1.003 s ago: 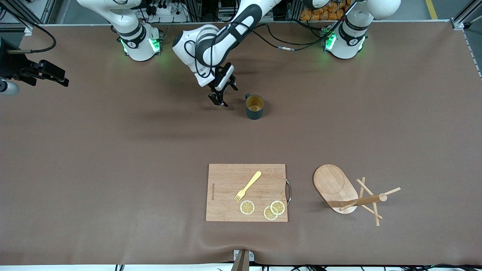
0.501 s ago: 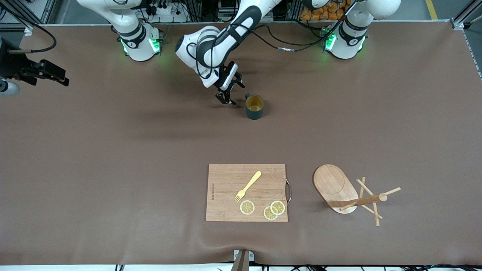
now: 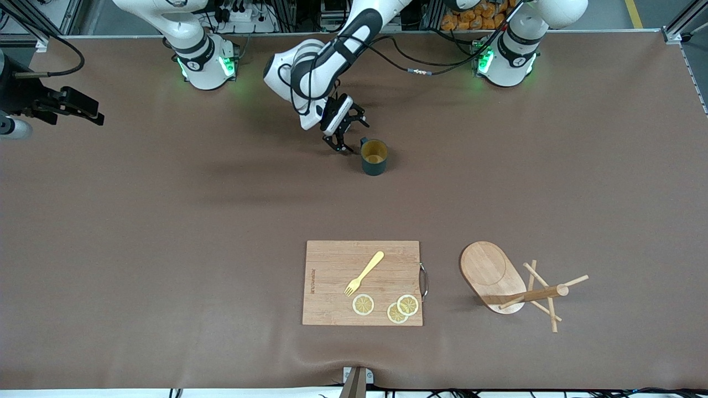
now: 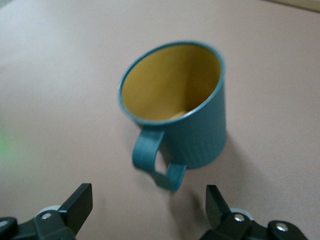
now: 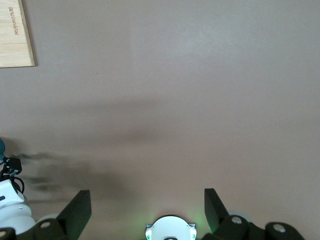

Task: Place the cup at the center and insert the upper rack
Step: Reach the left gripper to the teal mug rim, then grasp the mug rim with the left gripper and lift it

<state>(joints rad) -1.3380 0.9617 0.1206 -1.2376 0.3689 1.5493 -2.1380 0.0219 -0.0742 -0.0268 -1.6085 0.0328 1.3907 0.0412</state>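
One cup, upright: I am lining the left gripper, fingers spread, beside its handle; right gripper open, waiting.

In the left wrist view the left gripper is cut off by the picture's edge, only its two finger ends showing. The cup there is slightly blurred (its ribbing barely reads). In the right wrist view the cutting board shows only a corner, and the right gripper is likewise cropped at the edge.
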